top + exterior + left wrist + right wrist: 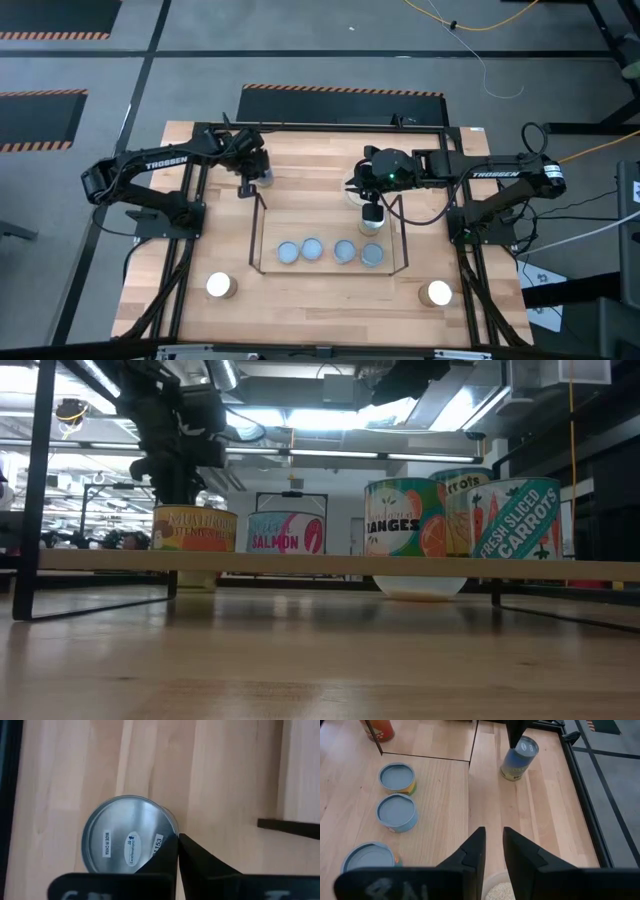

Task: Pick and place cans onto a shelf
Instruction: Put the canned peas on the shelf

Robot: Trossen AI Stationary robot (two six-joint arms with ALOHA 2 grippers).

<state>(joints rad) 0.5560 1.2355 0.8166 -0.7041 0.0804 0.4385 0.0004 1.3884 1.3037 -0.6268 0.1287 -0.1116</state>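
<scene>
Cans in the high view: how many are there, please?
8: four cans in a row on the shelf, one at the left fingers, one just below the right fingers, one near each front corner; more may be hidden.

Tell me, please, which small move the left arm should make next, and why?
Probably lift the left tool with the can. The fingers are shut at the can's rim, so they appear to pinch it, and lifting now would likely raise the can off the table.
</scene>
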